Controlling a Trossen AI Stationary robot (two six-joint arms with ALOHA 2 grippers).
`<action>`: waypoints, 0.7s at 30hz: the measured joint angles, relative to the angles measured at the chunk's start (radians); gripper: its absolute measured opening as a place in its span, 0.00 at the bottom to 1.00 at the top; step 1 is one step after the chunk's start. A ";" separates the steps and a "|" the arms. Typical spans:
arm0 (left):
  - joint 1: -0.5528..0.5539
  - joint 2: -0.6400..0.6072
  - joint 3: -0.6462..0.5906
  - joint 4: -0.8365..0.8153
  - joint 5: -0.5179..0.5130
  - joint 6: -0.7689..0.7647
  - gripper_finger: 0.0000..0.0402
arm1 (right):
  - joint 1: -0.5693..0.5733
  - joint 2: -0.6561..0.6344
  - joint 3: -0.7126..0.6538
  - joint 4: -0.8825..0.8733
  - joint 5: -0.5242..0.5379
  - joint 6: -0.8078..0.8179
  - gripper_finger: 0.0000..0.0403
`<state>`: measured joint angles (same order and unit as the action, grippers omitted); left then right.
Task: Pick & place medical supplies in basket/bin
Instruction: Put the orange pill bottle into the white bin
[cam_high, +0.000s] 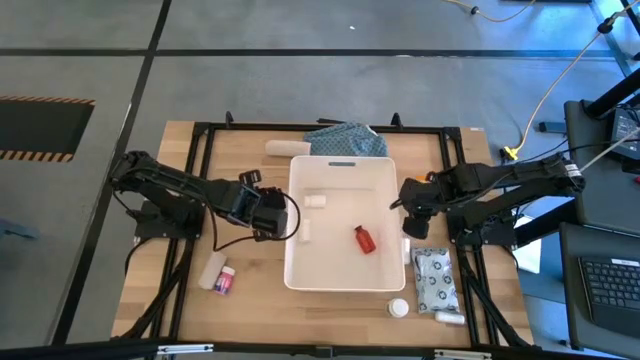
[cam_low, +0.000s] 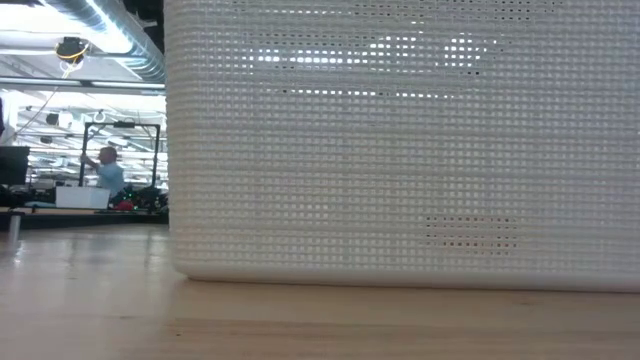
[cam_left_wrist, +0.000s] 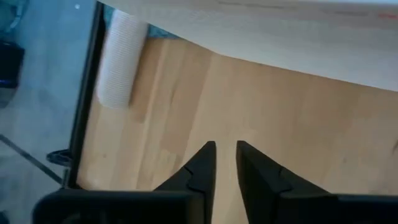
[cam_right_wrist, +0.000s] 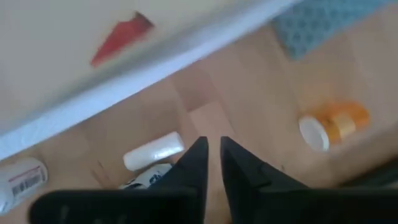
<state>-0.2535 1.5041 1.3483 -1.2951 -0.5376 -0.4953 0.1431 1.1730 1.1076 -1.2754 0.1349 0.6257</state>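
Note:
The white tub (cam_high: 345, 275) stands mid-table and its wall (cam_low: 400, 150) fills the low view. A red bottle (cam_high: 365, 239) and two small white items (cam_high: 316, 200) lie inside. My left gripper (cam_high: 278, 215) hovers by the tub's left wall, fingers (cam_left_wrist: 225, 148) nearly together over bare wood, holding nothing. My right gripper (cam_high: 408, 195) is at the tub's right wall, fingers (cam_right_wrist: 212, 142) nearly together above the table, also holding nothing. Below it lie a white tube (cam_right_wrist: 154, 151), an orange item (cam_right_wrist: 336, 123) and a barcoded white bottle (cam_right_wrist: 22, 177). A grey patterned pouch (cam_high: 433, 278) lies near right.
A white roll (cam_high: 283, 148) (cam_left_wrist: 118, 59) and the blue-green cloth (cam_high: 345, 140) lie at the far edge. A white tube (cam_high: 212, 270) and a pink-labelled bottle (cam_high: 224, 281) sit near left. A white bottle (cam_high: 399, 308) sits at the near edge. A person (cam_low: 105, 172) is far behind.

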 joint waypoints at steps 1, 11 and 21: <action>0.000 -0.001 0.000 -0.002 -0.006 0.000 0.16 | -0.004 0.000 0.000 -0.008 0.002 0.018 0.16; 0.007 -0.004 0.000 -0.004 0.020 -0.007 0.27 | -0.016 0.000 0.000 -0.160 0.167 0.212 0.53; 0.005 -0.004 0.000 -0.006 0.042 -0.007 0.29 | -0.016 0.000 -0.003 -0.185 0.241 0.321 0.74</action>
<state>-0.2485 1.5005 1.3482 -1.3006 -0.4957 -0.5026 0.1271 1.1734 1.1043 -1.4609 0.3759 0.9468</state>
